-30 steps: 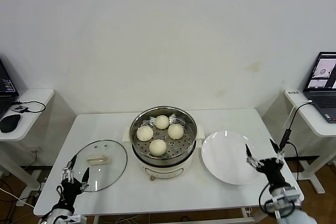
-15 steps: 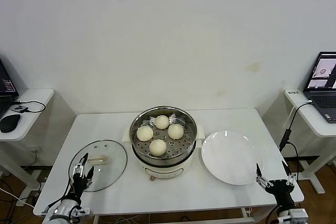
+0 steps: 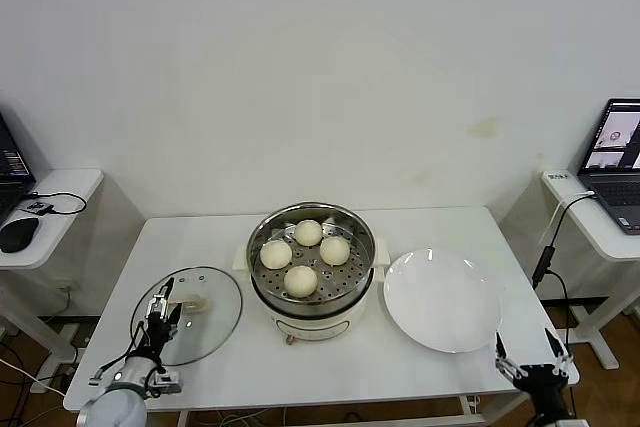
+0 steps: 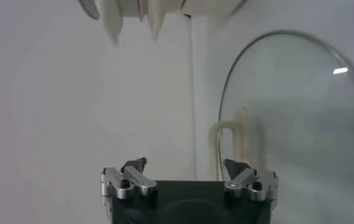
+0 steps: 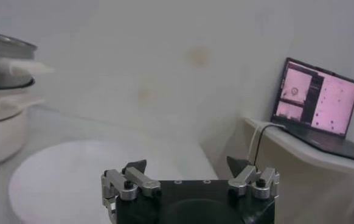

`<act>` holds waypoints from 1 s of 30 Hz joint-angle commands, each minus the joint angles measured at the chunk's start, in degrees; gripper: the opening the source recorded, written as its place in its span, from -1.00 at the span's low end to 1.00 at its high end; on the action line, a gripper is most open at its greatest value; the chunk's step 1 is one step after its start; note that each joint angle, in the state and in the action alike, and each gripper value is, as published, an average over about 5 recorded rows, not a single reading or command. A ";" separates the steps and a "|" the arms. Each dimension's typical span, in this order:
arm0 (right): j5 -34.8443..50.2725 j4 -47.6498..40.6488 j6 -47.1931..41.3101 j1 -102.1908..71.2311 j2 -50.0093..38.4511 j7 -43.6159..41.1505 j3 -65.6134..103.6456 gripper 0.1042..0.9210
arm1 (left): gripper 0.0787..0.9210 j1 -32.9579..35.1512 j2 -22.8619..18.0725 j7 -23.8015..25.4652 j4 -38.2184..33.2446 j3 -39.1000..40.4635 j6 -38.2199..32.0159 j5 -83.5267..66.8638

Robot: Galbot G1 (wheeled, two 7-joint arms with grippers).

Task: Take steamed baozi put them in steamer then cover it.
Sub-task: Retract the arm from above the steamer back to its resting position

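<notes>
four buns (image 3: 301,279) sit in the uncovered steamer (image 3: 311,272); lid (image 3: 187,314) and plate (image 3: 442,299) flank it on the bench (image 3: 350,357). left gripper (image 3: 162,314) over lid, right gripper (image 3: 532,367) at bench corner, jaws spread.

- steamed baozi (image 3: 301,279): smooth cream-white
- steamer (image 3: 311,309): shiny steel pot with a hole-dotted tray, cream base
- cover (image 3: 205,315): clear glass, handle looks cream-ish
- plate (image 3: 442,300) and surface (image 3: 350,362): plain white
</notes>
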 commanded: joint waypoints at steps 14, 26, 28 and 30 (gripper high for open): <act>-1.56 -1.48 0.52 -0.43 1.24 -0.41 -0.28 0.76 | 0.43 -6.73 0.28 0.24 7.30 2.28 -0.24 0.56; -1.61 -1.21 0.80 -0.48 1.27 -0.51 -0.52 0.76 | -0.39 -5.65 0.17 -2.75 5.86 1.22 -1.63 -1.40; -1.64 -0.95 0.83 -0.62 1.22 -0.52 -0.70 0.76 | -0.54 -4.90 0.32 -3.58 4.36 0.65 -1.70 -2.12; -1.63 -0.65 0.84 -0.79 1.17 -0.56 -0.95 0.76 | -0.68 -3.67 0.59 -4.23 2.06 -0.30 -1.47 -2.76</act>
